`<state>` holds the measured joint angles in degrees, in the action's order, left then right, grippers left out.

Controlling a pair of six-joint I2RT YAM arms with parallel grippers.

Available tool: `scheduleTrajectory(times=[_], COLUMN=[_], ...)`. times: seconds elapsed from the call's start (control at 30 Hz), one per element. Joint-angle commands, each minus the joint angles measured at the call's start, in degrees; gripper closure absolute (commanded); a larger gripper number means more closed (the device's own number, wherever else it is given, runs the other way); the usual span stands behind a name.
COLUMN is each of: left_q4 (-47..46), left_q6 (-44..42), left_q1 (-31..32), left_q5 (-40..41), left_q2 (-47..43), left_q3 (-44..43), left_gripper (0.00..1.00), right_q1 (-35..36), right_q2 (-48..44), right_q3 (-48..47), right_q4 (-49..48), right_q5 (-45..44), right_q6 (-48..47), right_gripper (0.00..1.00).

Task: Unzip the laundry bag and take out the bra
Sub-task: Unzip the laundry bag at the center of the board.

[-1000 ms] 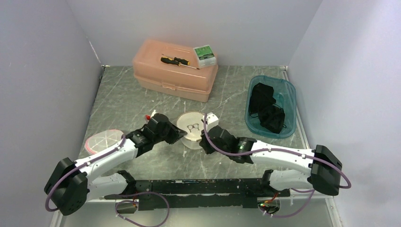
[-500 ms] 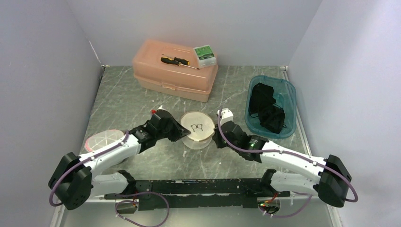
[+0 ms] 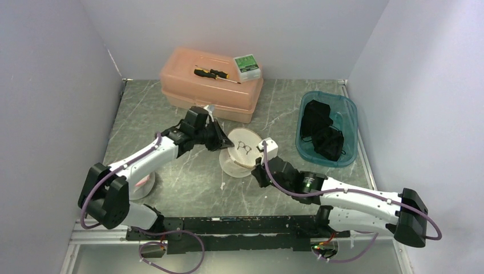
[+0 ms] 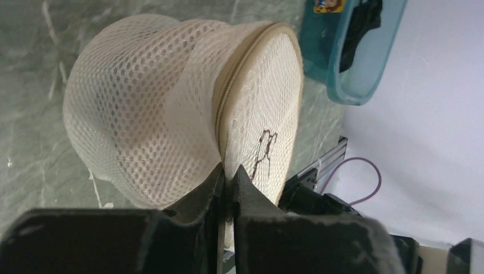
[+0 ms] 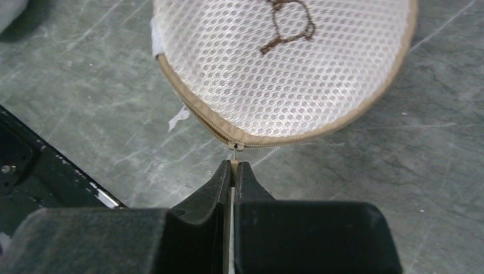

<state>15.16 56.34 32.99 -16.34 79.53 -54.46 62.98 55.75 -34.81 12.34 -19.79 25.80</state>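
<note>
Two pinches: right gripper clamps zipper pull, left gripper clamps mesh laundry bag at seam. Bag judged light, floppy; hold beside pull.

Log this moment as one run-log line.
left gripper: shut on round white mesh laundry bag rim | right gripper: shut on tan zipper pull | zipper: closed

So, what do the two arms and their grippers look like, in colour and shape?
The left arm and right arm have white links and bulky black joints. A purple cable runs along each. The left gripper and right gripper are black, each with two fingers that taper to thin tips. I see a small pale label on a black joint of the right arm, but no sleeves.
</note>
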Motion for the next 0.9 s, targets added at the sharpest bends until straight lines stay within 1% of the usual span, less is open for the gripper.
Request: scheduleTrajectory(times=[0.0, 0.07, 0.13, 0.2, 0.3, 0.4, 0.47, 0.53, 0.6, 0.67, 0.77, 0.87], left_q4=[-1.9, -2.3, -2.1, -1.1, 1.3, 2.7, 2.7, 3.5, 4.1, 4.2, 3.3, 1.5], left_q6=[-7.8, -7.8, -6.2, -3.6, 2.8, 11.6, 16.3, 19.8, 22.2, 23.3, 25.0, 26.5], left_q1=[-1.4, -1.5, -1.5, -1.5, -1.5, -0.1, 3.2, 8.0, 12.4, 15.0, 16.0, 16.8], left_q5=[-7.5, -7.6, -5.0, -1.8, 2.9, 7.3, 11.6, 17.2, 21.7, 23.6, 22.9, 23.2], left_q2=[1.5, 1.2, -0.6, -3.8, -11.6, -20.1, -24.8, -27.2, -26.8, -24.3, -18.7, -14.6], left_q3=[-5.3, -5.1, -3.1, 0.0, 6.2, 11.9, 14.6, 15.3, 14.5, 13.0, 10.8, 10.3], left_gripper=[0.77, 0.54, 0.38, 0.26, 0.23, 0.23, 0.22, 0.21, 0.22, 0.23, 0.27, 0.29], right_q1=[2.9, 2.9, 2.9, 2.8, 2.8, 2.6, 2.3, 2.0, 1.8, 1.8, 1.8, 1.8], right_q2=[-0.4, 0.5, 1.6, 2.6, 3.6, 4.4, 5.0, 5.8, 6.8, 7.2, 7.4, 7.4], right_q3=[0.8, 1.3, 1.3, 1.0, 0.7, 0.3, -0.1, -0.8, -1.6, -2.1, -2.3, -2.5], right_q4=[-5.5, -6.7, -7.3, -7.9, -8.5, -9.3, -10.0, -10.5, -10.6, -11.0, -11.1, -10.9], right_q5=[-3.4, -4.1, -4.6, -4.6, -4.8, -5.0, -4.9, -4.3, -3.7, -3.4, -3.1, -2.8], right_q6=[4.3, 6.0, 6.9, 7.0, 6.9, 6.8, 6.6, 6.5, 6.4, 6.2, 6.3, 6.3], right_gripper=[1.00, 1.00, 1.00, 1.00, 1.00, 1.00, 1.00, 1.00, 1.00, 1.00, 1.00, 1.00])
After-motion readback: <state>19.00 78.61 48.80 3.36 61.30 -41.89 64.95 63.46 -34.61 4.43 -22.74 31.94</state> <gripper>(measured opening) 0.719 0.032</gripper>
